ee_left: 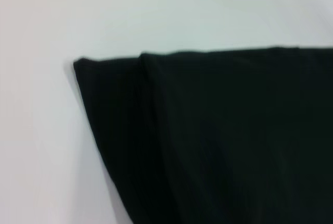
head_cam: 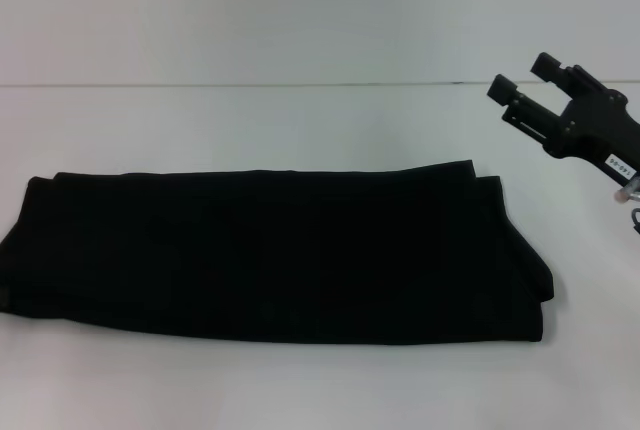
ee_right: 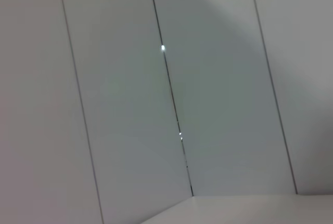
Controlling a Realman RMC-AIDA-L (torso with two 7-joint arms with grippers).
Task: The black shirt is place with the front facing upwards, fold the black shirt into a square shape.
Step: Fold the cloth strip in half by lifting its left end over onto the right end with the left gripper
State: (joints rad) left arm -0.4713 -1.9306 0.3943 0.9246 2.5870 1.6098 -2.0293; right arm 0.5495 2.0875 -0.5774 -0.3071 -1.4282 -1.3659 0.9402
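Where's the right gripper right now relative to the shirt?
In the head view the right gripper hangs open in the air at the right edge, above and beyond the black shirt's right end, not touching it.

My right gripper (head_cam: pixel 522 78) is raised off to the right side of my head view, its two black fingers (head_cam: pixel 549 67) spread apart with nothing between them, pointing up and toward the left. Behind the fingers the black gripper body runs down and to the right, where it leaves my view along with the wrist. I see nothing of my left arm or its gripper from the head camera, and its wrist camera shows none of its own fingers.
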